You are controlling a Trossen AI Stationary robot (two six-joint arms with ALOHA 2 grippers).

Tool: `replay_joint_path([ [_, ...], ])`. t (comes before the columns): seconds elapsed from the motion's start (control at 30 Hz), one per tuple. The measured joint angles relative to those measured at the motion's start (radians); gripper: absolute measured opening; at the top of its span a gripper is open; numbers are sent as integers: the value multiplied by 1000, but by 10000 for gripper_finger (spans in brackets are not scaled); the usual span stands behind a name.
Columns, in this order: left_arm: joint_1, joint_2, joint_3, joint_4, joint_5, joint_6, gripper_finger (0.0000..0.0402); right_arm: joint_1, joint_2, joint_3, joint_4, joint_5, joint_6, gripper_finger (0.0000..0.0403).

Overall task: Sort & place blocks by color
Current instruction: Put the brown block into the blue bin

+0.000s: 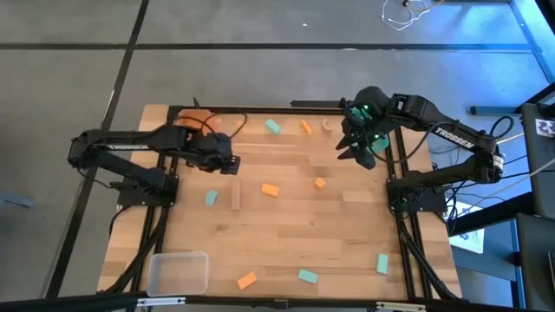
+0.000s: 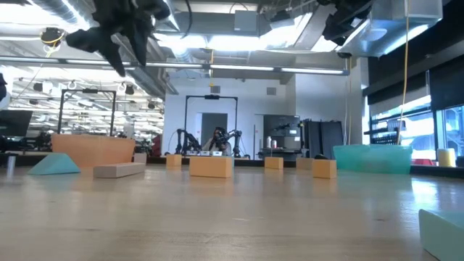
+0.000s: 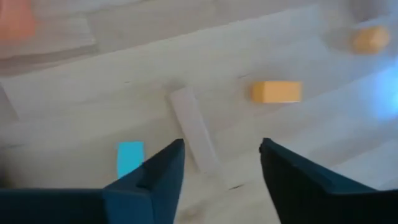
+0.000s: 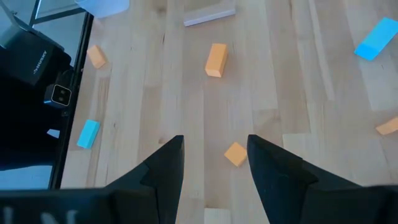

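High view shows a pale butcher-block table (image 1: pixel 286 243) of glued wooden strips, framed in black rails and standing on a grey floor crossed by dark lines. The left gripper (image 1: pixel 232 165) hangs above the table's left half, near the far edge, with its fingers spread and nothing between them; the left wrist view shows a long natural-wood block (image 3: pixel 194 127) lying flat on the boards just beyond its fingertips, a teal block (image 3: pixel 130 157) beside it and an orange block (image 3: pixel 277 91) farther off. The right gripper (image 1: pixel 354 149) hovers near the far right corner, its fingers also spread and empty, over bare planks and a small orange cube (image 4: pixel 235 154).

Blocks lie scattered and well apart over the table: a teal one (image 1: pixel 273 126) and an orange one (image 1: pixel 306 127) by the far edge, an orange one (image 1: pixel 270 189) near the middle, and an orange one (image 1: pixel 247 280) and two teal ones (image 1: pixel 308 276) (image 1: pixel 381 263) along the near edge. A clear bin (image 1: pixel 178 273) sits in the near left corner.

Low view, level with the tabletop, looks into a large workshop: white ceiling lights (image 2: pixel 239 43), exposed beams, a dark doorway (image 2: pixel 214 123) at the back and windows (image 2: pixel 417 130) on the right. An orange bin (image 2: pixel 94 151) and a teal bin (image 2: pixel 373 158) stand at opposite ends of the table's far side.
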Motion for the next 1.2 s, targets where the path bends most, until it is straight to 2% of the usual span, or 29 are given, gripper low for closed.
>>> replay_joint_path([
  [0.2, -24, 86, 0, -12, -18, -89, 231, 0, 0, 0, 0, 0, 0, 177],
  [0.8, -157, 440, 0, 87, -52, -270, 232, 0, 0, 0, 6, 0, 0, 177],
  [1.2, -213, 576, 0, 135, -89, -387, 232, 0, 0, 0, 8, 0, 0, 177],
])
